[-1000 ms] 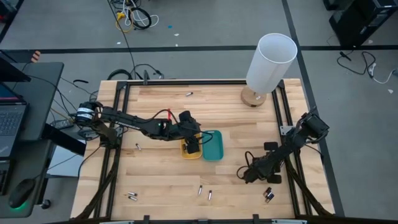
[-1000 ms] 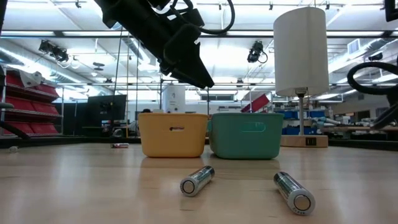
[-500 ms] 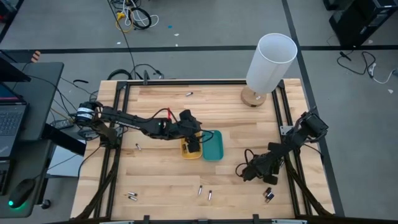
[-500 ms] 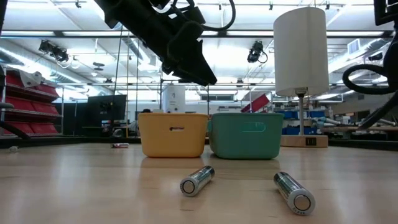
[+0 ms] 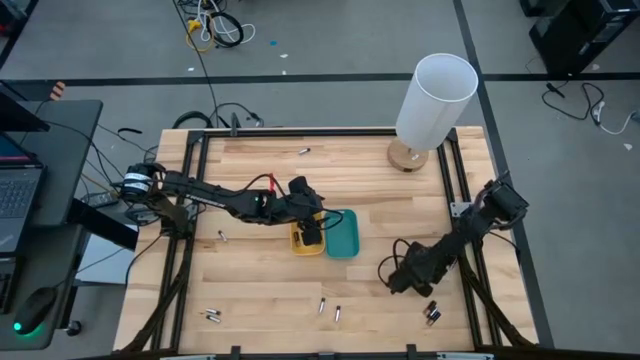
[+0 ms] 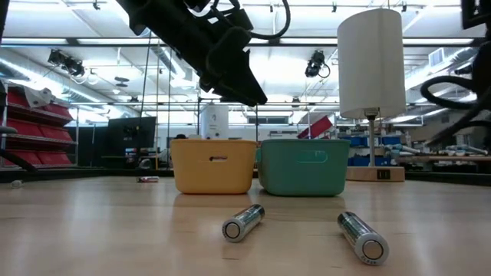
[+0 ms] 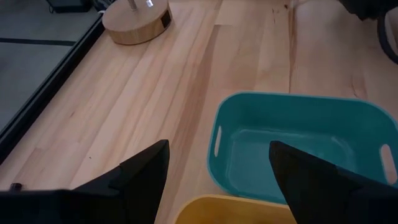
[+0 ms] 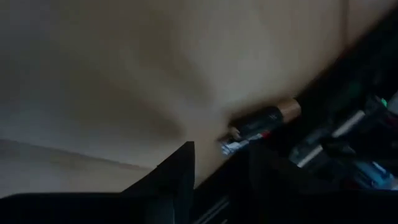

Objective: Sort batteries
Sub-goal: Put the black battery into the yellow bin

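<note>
High view, left gripper (image 5: 312, 234): hangs over the yellow tray (image 5: 306, 240) at the middle of the wooden table (image 5: 260, 290); its fingers cannot be made out from above.
High view, right gripper (image 5: 399, 279): low over the table's right half, well apart from the trays.
High view, trays: the teal tray (image 5: 343, 234) sits touching the yellow one on its right.
High view, batteries: a pair (image 5: 328, 309) lies near the front edge at the middle, another group (image 5: 211, 316) at the front left, a group (image 5: 432, 314) at the front right just beside the right gripper, one (image 5: 221, 236) left of the trays and one (image 5: 304, 151) near the back edge.
High view, surroundings: a white lamp (image 5: 434, 100) on a round wooden base stands at the back right corner; a laptop (image 5: 17, 185) sits on a stand left of the table; cables lie on the grey floor.
Low view, foreground: two silvery batteries lie on the wood in front of both trays, with the left arm's dark gripper above the yellow tray.
Low view, room: a workshop with ceiling lights and red shelves at the left.
Left wrist view: the two dark fingers (image 7: 140, 171) stand well apart with nothing between them, above the yellow tray's rim and the empty teal tray.
Right wrist view: a dark battery (image 8: 264, 119) with a copper-coloured end lies on the wood just beyond the fingers (image 8: 180, 171), which stand apart and hold nothing; the view is dim.
</note>
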Motion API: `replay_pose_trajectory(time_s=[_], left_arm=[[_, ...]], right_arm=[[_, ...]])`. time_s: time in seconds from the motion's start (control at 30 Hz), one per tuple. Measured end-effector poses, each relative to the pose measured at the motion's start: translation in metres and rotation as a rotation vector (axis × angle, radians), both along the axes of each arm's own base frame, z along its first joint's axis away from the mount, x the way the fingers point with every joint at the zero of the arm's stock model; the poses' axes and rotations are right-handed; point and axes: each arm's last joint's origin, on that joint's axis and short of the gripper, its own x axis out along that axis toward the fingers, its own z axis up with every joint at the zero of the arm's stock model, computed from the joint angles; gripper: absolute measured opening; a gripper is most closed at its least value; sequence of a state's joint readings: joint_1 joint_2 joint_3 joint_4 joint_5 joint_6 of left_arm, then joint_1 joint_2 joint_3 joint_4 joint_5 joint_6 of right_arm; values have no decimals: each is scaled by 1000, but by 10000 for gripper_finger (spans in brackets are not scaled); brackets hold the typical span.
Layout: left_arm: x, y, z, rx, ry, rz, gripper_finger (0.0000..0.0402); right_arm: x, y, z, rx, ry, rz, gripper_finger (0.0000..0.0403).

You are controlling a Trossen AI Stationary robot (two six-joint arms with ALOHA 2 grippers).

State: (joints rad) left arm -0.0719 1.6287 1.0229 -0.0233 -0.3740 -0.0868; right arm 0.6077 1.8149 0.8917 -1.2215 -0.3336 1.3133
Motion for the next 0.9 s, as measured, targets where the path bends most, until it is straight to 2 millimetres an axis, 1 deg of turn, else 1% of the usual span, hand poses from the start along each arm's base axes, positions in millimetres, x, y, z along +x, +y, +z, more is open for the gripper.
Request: replay_pose_trajectory(time_s=[0.17, 0.3, 0.43, 0.53, 0.67, 0.9], left_arm=[[0, 0, 0, 3, -1, -2, 291], [0, 0, 0, 6, 6, -4, 291], [0, 0, 0, 21, 13, -15, 291], [-1, 0, -1, 21, 18, -14, 291], [-1, 0, -1, 21, 25, -14, 291], [-1, 0, -1, 23, 17, -12, 291]], right_arm=[[-5, 1, 2, -86, 29, -61, 136], [-6, 7, -2, -136, -23, -116, 136], [-11, 8, -8, -201, -60, -203, 129], [-15, 8, -9, -268, -66, -246, 124], [-20, 6, -9, -339, -49, -254, 122], [-23, 2, -11, -389, -65, -249, 122]])
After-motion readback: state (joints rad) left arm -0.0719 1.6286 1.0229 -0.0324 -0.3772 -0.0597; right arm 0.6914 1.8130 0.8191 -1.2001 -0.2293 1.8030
